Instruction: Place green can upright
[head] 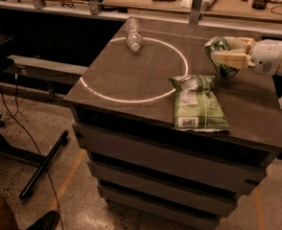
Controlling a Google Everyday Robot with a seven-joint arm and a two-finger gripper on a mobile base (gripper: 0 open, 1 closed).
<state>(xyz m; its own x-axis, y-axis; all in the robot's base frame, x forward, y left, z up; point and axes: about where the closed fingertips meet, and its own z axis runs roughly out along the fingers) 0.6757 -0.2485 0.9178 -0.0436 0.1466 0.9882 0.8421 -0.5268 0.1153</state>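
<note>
The green can (221,57) is dark green with a silver top, tilted so that its top faces up and to the left. My gripper (226,55) comes in from the right edge on a white arm and is shut on the can, its tan fingers (231,58) on either side. It holds the can just above the right part of the dark tabletop (131,75), behind the flat green snack bag (197,102).
A clear plastic bottle (133,33) lies on its side at the table's back, on a white circle line (131,99) marked on the top. Wooden benches with clutter stand behind. A chair base (45,164) and cables sit on the floor at left.
</note>
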